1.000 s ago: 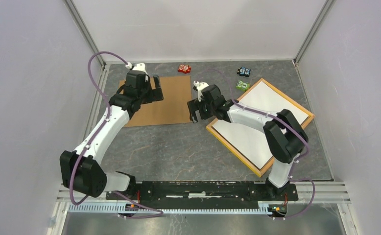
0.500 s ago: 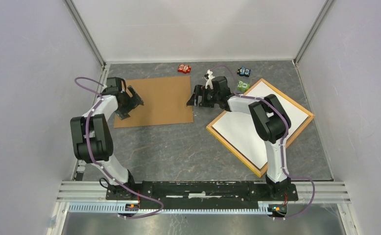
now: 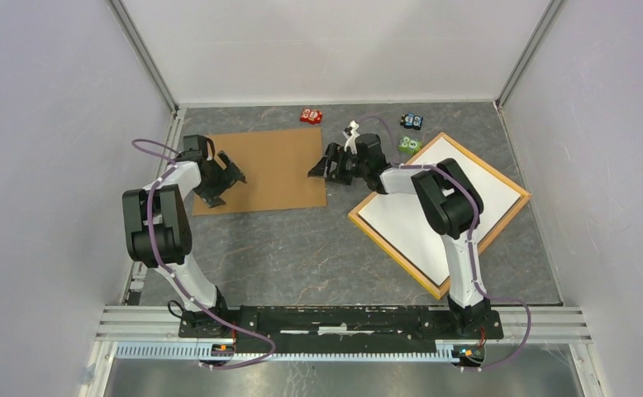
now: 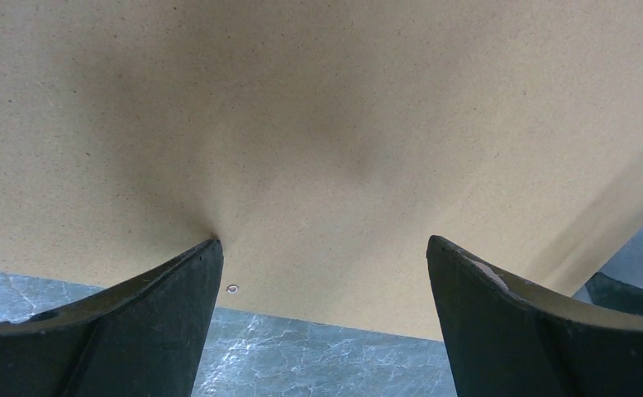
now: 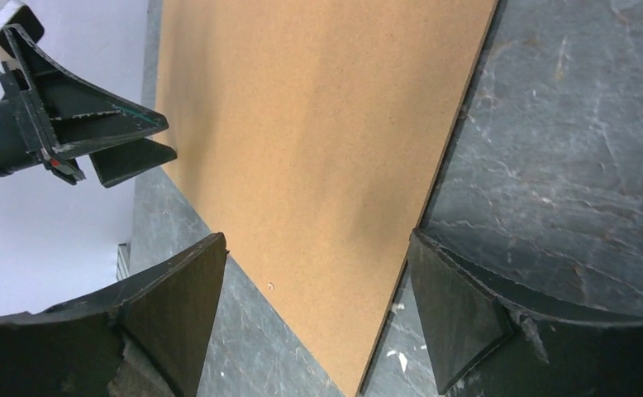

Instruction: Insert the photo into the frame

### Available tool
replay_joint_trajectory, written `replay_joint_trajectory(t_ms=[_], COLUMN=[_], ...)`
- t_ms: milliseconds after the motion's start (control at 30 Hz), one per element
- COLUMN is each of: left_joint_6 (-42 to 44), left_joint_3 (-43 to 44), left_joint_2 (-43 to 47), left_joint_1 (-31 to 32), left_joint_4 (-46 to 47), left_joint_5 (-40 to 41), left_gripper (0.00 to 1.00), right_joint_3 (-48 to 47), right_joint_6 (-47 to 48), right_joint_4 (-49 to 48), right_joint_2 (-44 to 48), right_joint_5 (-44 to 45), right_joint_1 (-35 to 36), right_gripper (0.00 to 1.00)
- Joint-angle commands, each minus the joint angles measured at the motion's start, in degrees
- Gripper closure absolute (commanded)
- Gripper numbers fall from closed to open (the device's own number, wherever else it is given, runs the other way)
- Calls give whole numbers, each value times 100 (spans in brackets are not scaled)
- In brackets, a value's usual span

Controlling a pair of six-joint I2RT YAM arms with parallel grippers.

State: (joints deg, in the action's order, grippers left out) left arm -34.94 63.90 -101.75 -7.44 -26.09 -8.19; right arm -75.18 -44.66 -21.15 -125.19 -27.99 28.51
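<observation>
- The left jaws are standing wide open and holding nothing. They have swung back from over the backing board (image 3: pixel 273 165) to its left edge, and the left wrist view is showing their tips just over the board's rim
- The right jaws are also standing apart and empty. They have left the frame's near-left corner and are now sitting at the board's right edge
- The frame (image 3: pixel 392 255) is lying on the right half of the table, with the photo (image 3: pixel 492 186) apparently already resting inside it, white back up
- With both arms now flanking the board, they are probably preparing to lift it across onto the frame
</observation>
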Motion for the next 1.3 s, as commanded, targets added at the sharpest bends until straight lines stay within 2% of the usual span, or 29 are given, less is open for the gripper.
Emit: replay_joint_trajectory(t_ms=[0, 167, 333, 467, 733, 800, 867, 933, 1000, 1100, 1200, 1267], left_joint_6=[-346, -315, -415, -672, -1047, -1100, -978, -625, -306, -63, 6, 146], left_joint_3=[-254, -552, -751, -1218, -1547, -1568, -1518, -1254, -914, -575, -10, 468], left_joint_2=[-363, -181, 32, 312, 714, 827, 1019, 1198, 1355, 1512, 1283, 960], left_joint_1=[48, 166, 491, 667, 1734, 1845, 1841, 1783, 1591, 1160, 575, 242], left_joint_4=[48, 69, 126, 391, 633, 632, 560, 208, -177, -263, -299, -319], left_joint_5=[-461, -550, -662, -857, -831, -795, -646, -266, 157, 776, 800, 977], left_gripper=[0, 0, 0, 0, 0, 0, 0, 0, 0, 0, 0, 0], right_joint_3=[181, 726, 1351, 2123, 3780, 3830, 3453, 3225, 3145, 2734, 2392, 2182], right_joint_6=[-753, -1494, -1695, -1625, -1157, -597, 260, 625, 680, 870, 713, 530], right_joint_4=[-1017, -2049, -2321, -2265, -1984, -1375, -370, 49, 0, 281, 282, 209], right_joint_2=[-84, 509, 1377, 2079, 3376, 3540, 3455, 3359, 3315, 3062, 2719, 2486], right_joint_5=[-464, -726, -738, -562, -302, -107, -17, -43, -80, 30, 73, 149], right_joint_1=[245, 372, 383, 363, 26, -78, -92, -91, -62, 62, 142, 187], right_gripper=[14, 16, 16, 16, 15, 15, 13, 12, 12, 10, 2, 2])
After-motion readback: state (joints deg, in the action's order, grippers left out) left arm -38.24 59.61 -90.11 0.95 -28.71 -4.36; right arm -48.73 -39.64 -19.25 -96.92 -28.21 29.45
